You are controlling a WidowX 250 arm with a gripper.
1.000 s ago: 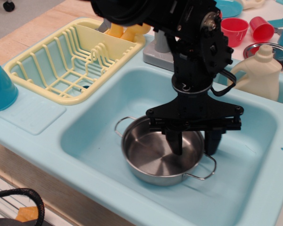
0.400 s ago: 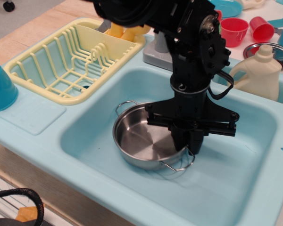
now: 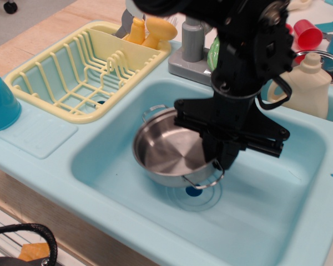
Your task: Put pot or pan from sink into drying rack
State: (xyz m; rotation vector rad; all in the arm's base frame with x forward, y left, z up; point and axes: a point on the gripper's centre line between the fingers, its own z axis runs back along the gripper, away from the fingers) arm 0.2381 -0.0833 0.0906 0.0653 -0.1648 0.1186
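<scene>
Since one second ago, pot [image 3: 169, 152] is no longer sitting flat on the sink [image 3: 127, 166] floor: it is now hanging tilted, near rim dipping toward the camera, far loop handle up by the basin's back wall. Drain hole [image 3: 194, 192], previously covered, is now showing just below the pot's lower handle. Gripper [image 3: 222, 152] is reading higher and shifted slightly left compared with the earlier frames.

Fingers are drawn together and clamping the pot's right rim; one seems to be inside the wall, the other outside, though the black body is hiding part of the contact.

Pot is hanging above the sink floor, inside the basin outline, well apart from the yellow drying rack [image 3: 55, 83] at upper left.

Judgement: lift is underway and the grasp is holding. Remaining work is raising clear of the sink edge, carrying left, lowering onto the rack ribs. One-sided rim grip is leaving the pot tilted, so slipping or swinging looks like the main risk.
</scene>
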